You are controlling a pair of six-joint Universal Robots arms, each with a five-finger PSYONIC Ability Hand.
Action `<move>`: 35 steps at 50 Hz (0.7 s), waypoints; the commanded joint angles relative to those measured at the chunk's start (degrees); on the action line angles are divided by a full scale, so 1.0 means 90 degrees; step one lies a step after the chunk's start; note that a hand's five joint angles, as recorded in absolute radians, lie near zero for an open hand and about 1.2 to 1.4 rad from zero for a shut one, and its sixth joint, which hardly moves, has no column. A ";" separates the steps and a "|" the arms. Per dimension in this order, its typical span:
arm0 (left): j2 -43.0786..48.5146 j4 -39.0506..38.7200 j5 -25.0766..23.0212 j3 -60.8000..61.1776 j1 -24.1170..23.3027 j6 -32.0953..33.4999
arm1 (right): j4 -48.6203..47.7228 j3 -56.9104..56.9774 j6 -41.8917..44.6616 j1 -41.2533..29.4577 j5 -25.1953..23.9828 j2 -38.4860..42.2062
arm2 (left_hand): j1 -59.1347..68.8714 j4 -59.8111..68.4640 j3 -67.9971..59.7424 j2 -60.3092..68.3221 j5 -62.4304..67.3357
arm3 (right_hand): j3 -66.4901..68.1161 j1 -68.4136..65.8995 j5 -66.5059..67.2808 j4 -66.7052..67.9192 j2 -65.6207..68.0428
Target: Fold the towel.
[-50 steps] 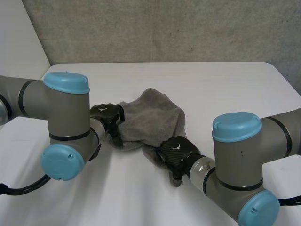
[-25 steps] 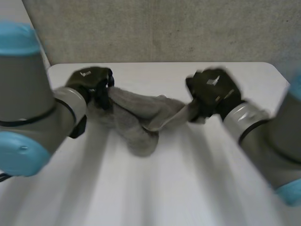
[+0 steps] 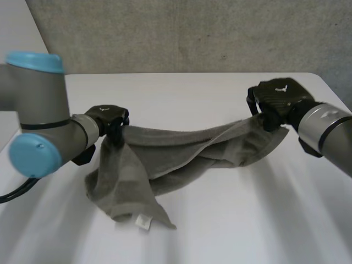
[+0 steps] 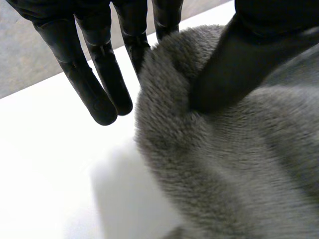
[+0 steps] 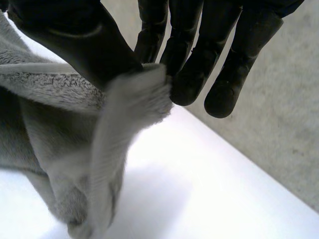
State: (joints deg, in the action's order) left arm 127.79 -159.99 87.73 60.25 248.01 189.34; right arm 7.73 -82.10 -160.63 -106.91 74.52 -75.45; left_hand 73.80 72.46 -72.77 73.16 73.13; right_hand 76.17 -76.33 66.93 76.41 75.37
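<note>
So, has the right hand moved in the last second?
Yes. The right hand went from the middle of the table toward its far right corner, stretching the towel.

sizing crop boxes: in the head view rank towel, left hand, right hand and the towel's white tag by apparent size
1. towel
2. right hand
3. left hand, close to the right; its arm partly covers it, so unsure
4. white tag

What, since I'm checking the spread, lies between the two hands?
In the head view, the towel stretches from left hand to right hand, each pinching an end.
</note>
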 commanded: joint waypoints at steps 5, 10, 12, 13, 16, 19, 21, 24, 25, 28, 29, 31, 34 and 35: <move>0.0430 -0.0378 0.1043 -0.0386 0.0227 0.0066 | -0.0477 -0.0077 -0.0013 -0.0065 0.0509 0.0580 | -0.7046 -0.6898 0.6932 -0.6975 -0.8084 | 0.0426 -0.0407 0.0341 0.0399 0.0514; -0.0527 -0.0387 0.1072 0.0122 0.0080 0.0046 | -0.0487 -0.0077 -0.0013 -0.0153 0.0519 0.0590 | -0.7046 -0.6898 0.6932 -0.6975 -0.8084 | 0.0426 -0.0407 0.0341 0.0399 0.0514; -0.0937 -0.0397 0.1043 0.0405 -0.0008 0.0007 | -0.0487 -0.0087 -0.0004 -0.0162 0.0519 0.0600 | -0.7046 -0.6898 0.6932 -0.6975 -0.8084 | 0.0426 -0.0407 0.0341 0.0399 0.0514; -0.1382 -0.0397 0.1033 0.0666 -0.0250 0.0007 | -0.0487 -0.0097 -0.0004 -0.0163 0.0519 0.0609 | -0.7046 -0.6898 0.6932 -0.6975 -0.8084 | 0.0426 -0.0407 0.0341 0.0399 0.0514; -0.1943 -0.0378 0.1043 0.1030 -0.0906 0.0036 | -0.0487 -0.0107 -0.0004 -0.0163 0.0519 0.0619 | -0.7009 -0.6860 0.6895 -0.6938 -0.8046 | 0.0426 -0.0407 0.0341 0.0399 0.0514; -0.2353 -0.0368 0.1033 0.1489 -0.1629 0.0085 | -0.0507 -0.0107 0.0016 -0.0163 0.0519 0.0658 | -0.6934 -0.6786 0.6820 -0.6863 -0.7971 | 0.0426 -0.0407 0.0341 0.0399 0.0514; -0.2441 -0.0378 0.1033 0.1704 -0.1971 0.0095 | -0.0517 -0.0117 0.0026 -0.0163 0.0519 0.0649 | -0.6878 -0.6729 0.6764 -0.6807 -0.7915 | 0.0426 -0.0407 0.0341 0.0399 0.0514; -0.2451 -0.0339 0.1043 0.2065 -0.2430 0.0300 | -0.0517 -0.0117 0.0026 -0.0172 0.0519 0.0658 | -0.6859 -0.6711 0.6745 -0.6788 -0.7897 | 0.0426 -0.0407 0.0341 0.0399 0.0514; -0.2402 -0.0329 0.1072 0.2220 -0.2555 0.0542 | -0.0517 -0.0117 0.0026 -0.0172 0.0519 0.0658 | -0.6859 -0.6711 0.6745 -0.6788 -0.7897 | 0.0426 -0.0407 0.0341 0.0399 0.0514; -0.2149 -0.0358 0.1092 0.2455 -0.2693 0.1253 | -0.0517 -0.0117 0.0035 -0.0211 0.0519 0.0658 | -0.6859 -0.6711 0.6745 -0.6788 -0.7897 | 0.0426 -0.0407 0.0341 0.0399 0.0514; -0.2148 -0.0358 0.1092 0.2456 -0.2693 0.1257 | -0.0517 -0.0126 0.0035 -0.0221 0.0519 0.0658 | -0.6859 -0.6711 0.6745 -0.6788 -0.7897 | 0.0426 -0.0407 0.0341 0.0399 0.0514; -0.1769 -0.0436 0.1121 0.2543 -0.2820 0.1947 | -0.0517 -0.0136 0.0035 -0.0221 0.0519 0.0658 | -0.6859 -0.6711 0.6745 -0.6788 -0.7897 | 0.0426 -0.0407 0.0341 0.0399 0.0514; -0.1446 -0.0591 0.1247 0.2553 -0.2986 0.2378 | -0.0517 -0.0165 0.0035 -0.0241 0.0519 0.0658 | -0.6804 -0.6655 0.6690 -0.6733 -0.7841 | 0.0426 -0.0407 0.0341 0.0399 0.0514; -0.1445 -0.0592 0.1248 0.2553 -0.2986 0.2380 | -0.0517 -0.0165 0.0035 -0.0241 0.0519 0.0658 | -0.6803 -0.6655 0.6689 -0.6732 -0.7841 | 0.0426 -0.0407 0.0341 0.0399 0.0514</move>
State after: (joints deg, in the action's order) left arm 109.62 -163.63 97.75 82.68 222.72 202.80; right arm 3.07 -83.30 -160.33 -108.85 79.19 -69.52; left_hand 15.18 15.09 -14.54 15.07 13.21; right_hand 76.17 -76.34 66.93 76.41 75.38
